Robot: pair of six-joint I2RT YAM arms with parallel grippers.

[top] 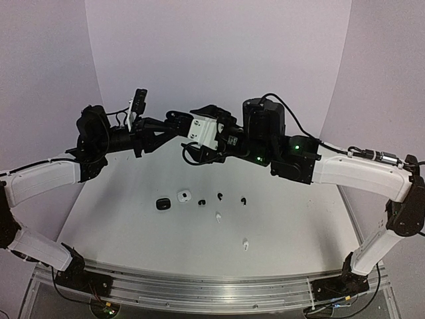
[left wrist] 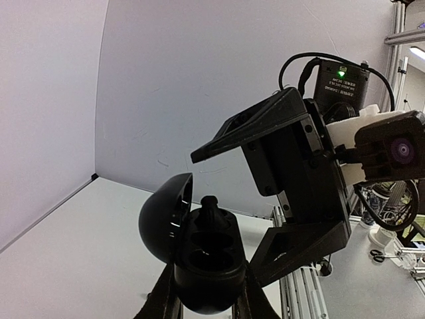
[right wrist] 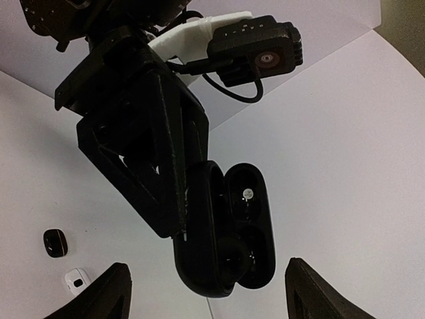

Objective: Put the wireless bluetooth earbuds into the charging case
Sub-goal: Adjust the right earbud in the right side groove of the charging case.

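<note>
1. We see both arms lifted high over the table (top: 119, 226). They meet in the middle.
2. The left gripper (left wrist: 204, 300) holds an open black case (left wrist: 211, 256). Its fingers (left wrist: 163, 302) squeeze the bottom end of the case from both sides.
3. The lid (left wrist: 163, 216) is swung open to one side.
4. One held bud (left wrist: 210, 206), a black one, pokes up out of the far end of the case. We cannot tell if it sits all the way down. The open lid shows a small shiny dot inside.
5. The right gripper (left wrist: 222, 220) has its fingers spread wide. The case is between them, and they grip nothing.
6. Down on the table, three black buds lie in a row: the left black bud (top: 201, 201), the middle black bud (top: 220, 196) and the right black bud (top: 244, 200).
7. Two white buds lie closer to the arm bases. The far white bud (top: 218, 216) is just below the black row. The near white bud (top: 246, 244) is well apart from it.
8. A spare black case (top: 163, 204) and a white case (top: 184, 195) sit side by side, just left of the black buds.
</note>
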